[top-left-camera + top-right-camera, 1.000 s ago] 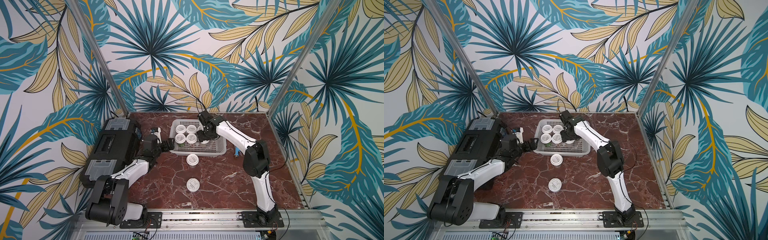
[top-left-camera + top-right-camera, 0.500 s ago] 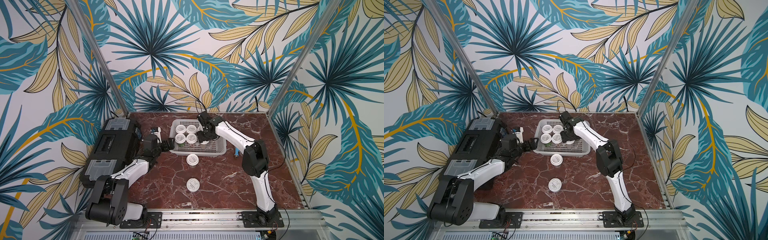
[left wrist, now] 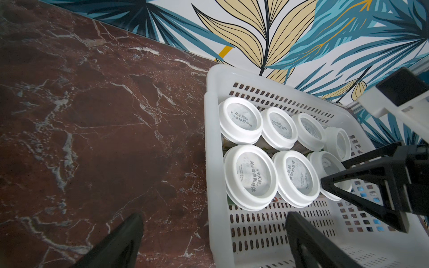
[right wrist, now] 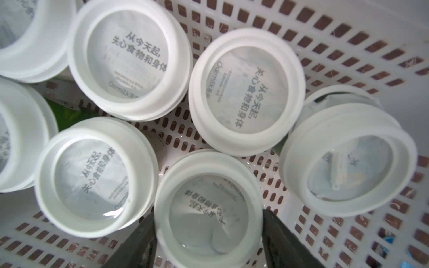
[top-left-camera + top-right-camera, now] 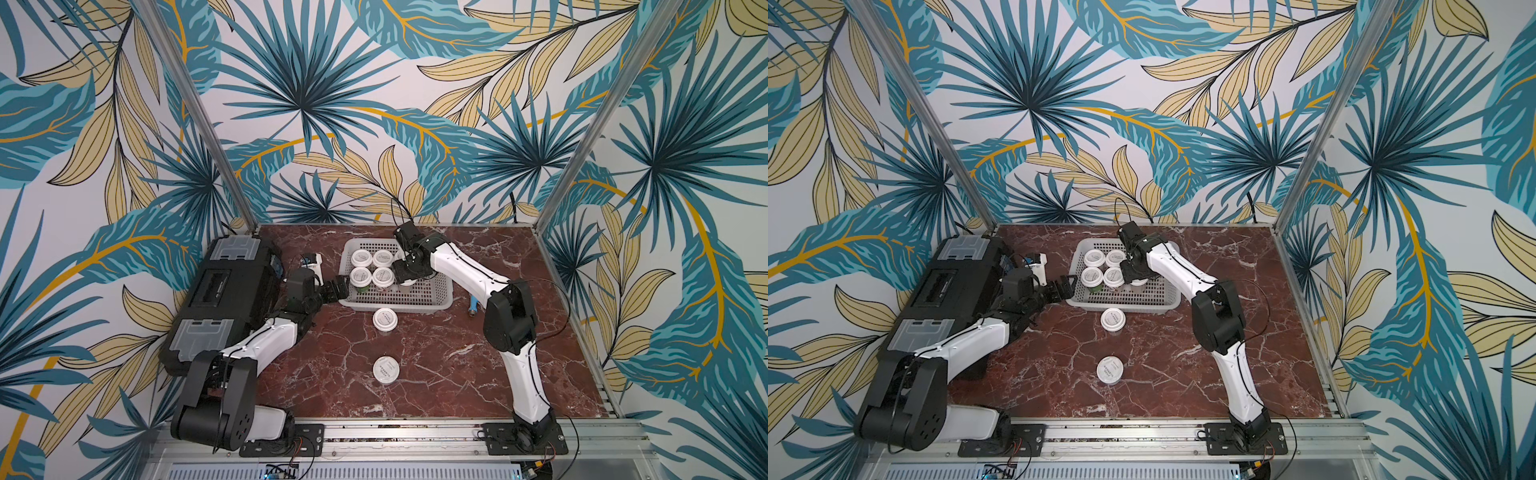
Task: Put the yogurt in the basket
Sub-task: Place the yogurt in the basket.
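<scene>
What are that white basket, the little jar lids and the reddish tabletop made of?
Basket: moulded white plastic, slightly glossy, with punched slots. Jar lids: white plastic rims, seemingly around a clear printed film. Tabletop: looks like polished red marble with white veins, possibly printed laminate.

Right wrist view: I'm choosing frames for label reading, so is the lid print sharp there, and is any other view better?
Right wrist view: print on the central lids is crisp; the yogurt jar between the right gripper's open fingers is shaded and softer; edges blur. Left wrist view: nearest lids legible, farthest ones not. Both top views: lids too small to read.
</scene>
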Available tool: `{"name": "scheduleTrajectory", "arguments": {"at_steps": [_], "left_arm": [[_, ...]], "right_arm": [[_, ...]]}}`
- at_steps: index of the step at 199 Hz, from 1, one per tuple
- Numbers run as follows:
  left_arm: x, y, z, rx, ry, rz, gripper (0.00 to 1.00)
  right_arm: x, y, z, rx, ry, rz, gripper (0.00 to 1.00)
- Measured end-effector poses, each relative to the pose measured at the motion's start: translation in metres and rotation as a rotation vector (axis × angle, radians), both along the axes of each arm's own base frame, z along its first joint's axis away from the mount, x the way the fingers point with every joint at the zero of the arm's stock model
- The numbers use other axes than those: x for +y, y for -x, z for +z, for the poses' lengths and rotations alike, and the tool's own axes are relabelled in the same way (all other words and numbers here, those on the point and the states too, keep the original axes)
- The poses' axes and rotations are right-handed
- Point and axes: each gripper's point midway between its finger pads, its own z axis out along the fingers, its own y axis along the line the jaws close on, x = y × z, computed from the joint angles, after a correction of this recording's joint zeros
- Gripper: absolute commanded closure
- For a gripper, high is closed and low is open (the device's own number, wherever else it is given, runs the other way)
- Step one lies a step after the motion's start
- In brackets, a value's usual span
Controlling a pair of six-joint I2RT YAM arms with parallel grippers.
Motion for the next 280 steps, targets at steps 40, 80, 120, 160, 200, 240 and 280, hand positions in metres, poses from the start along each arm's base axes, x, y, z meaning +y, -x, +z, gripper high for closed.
{"name": "scheduleTrajectory", "arguments": {"at_steps": [40,80,120,160,200,240,280], "left_arm": [[0.000,0.000,0.000,0.000,0.000,0.000,0.00],[0.000,0.000,0.000,0.000,0.000,-0.001,0.00],[0.000,0.000,0.000,0.000,0.000,0.000,0.00],[0.000,0.000,0.000,0.001,0.000,-0.001,0.00],[-0.001,0.000,0.000,0.001,0.001,-0.003,0.00],[-0.001,0.000,-0.003,0.009,0.000,-0.003,0.00],[-0.001,0.000,-0.005,0.012,0.000,-0.003,0.00]], "right_arm": [[-0.001,-0.001,-0.002,-0.001,0.011,0.001,0.21],[-0.002,-0.001,-0.007,-0.002,0.010,-0.002,0.14],[-0.003,0.001,-0.013,0.007,0.014,-0.002,0.10],[-0.010,0.011,-0.003,-0.001,0.006,-0.005,0.08],[-0.013,0.013,0.023,-0.047,-0.038,-0.017,0.08],[-0.008,0.013,0.023,-0.045,-0.079,-0.015,0.08],[-0.003,0.014,0.022,-0.034,-0.105,-0.009,0.08]]}}
